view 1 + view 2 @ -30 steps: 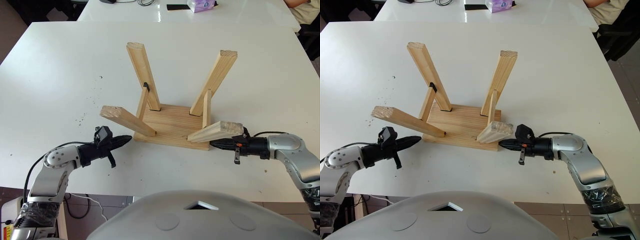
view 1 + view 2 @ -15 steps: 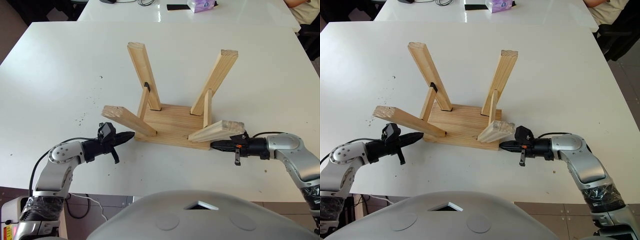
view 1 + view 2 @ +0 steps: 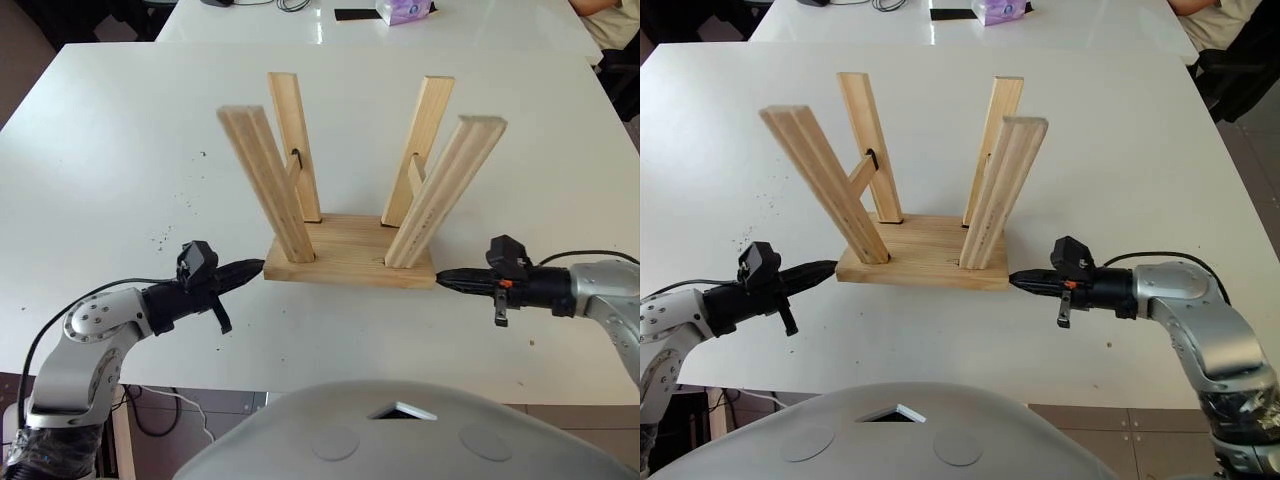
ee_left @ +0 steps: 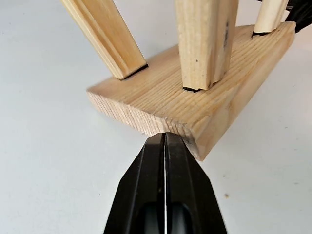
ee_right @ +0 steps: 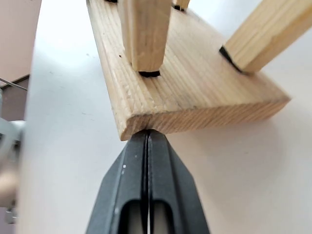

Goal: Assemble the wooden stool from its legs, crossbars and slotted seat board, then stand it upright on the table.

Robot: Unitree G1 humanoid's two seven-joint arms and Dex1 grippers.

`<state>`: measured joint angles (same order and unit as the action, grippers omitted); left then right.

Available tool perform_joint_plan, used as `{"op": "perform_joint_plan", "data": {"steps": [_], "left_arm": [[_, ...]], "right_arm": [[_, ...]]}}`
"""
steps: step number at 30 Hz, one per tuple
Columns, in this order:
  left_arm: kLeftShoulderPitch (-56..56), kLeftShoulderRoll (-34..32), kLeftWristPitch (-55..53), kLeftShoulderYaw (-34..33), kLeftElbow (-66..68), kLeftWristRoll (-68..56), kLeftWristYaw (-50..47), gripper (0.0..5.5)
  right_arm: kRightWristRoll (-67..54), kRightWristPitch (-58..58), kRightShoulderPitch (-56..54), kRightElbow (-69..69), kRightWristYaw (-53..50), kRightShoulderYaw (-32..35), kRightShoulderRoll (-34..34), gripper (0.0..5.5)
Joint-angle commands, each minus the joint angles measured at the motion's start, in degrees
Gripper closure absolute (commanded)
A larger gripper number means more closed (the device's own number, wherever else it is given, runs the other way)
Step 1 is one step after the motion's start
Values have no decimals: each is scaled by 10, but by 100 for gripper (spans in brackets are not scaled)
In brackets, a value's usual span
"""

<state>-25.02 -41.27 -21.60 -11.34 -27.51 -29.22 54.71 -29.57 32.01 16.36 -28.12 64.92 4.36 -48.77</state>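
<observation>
Stool: the stool (image 3: 350,200) stands upside down near the middle of the white tabletop (image 3: 120,150), between the two grippers.
Seat board: the seat board (image 3: 350,265) is tilted with its near edge lifted off the tabletop, its long axis running from the robot's left to its right.
Legs: four legs point up from the board. The near pair (image 3: 268,185) (image 3: 445,190) splay outward to left and right, and the far pair (image 3: 296,145) (image 3: 418,145) stand closer to upright.
Crossbars: a short crossbar (image 3: 292,175) joins the left legs, and another (image 3: 413,178) joins the right ones.
Left gripper: the left gripper (image 3: 250,268) lies low at the board's left end. Its fingers (image 4: 146,170) are pressed flat together, clasping nothing, with the tip against the board's edge.
Right gripper: the right gripper (image 3: 447,279) sits at the board's right end. Its fingers (image 5: 131,170) are likewise clenched on nothing, tip touching the edge.
Wrist views: close up, they show dark gaps where the legs sit in their slots, and the end grain of the board.
Head views: dark specks (image 3: 165,238) dot the tabletop left of the stool.
Box: a purple box (image 3: 402,10) sits on the farther table, its print too small to read.
</observation>
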Motion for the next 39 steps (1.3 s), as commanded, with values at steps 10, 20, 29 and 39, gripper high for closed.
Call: {"op": "perform_joint_plan", "data": {"steps": [10,20,29,39], "left_arm": [[86,4,-66,5,-130,-141,4,548],[107,8,-58,35,-104,-99,12,548],[107,20,-20,30,-36,-45,-9,548],[87,-41,13,-66,68,-21,39,548]], "right_arm": [[-128,52,-84,-68,-2,54,14,550],[-95,51,-135,-32,-3,9,33,550],[-41,5,-124,22,-13,9,38,550],[5,-68,-111,134,18,52,-11,550]]}}
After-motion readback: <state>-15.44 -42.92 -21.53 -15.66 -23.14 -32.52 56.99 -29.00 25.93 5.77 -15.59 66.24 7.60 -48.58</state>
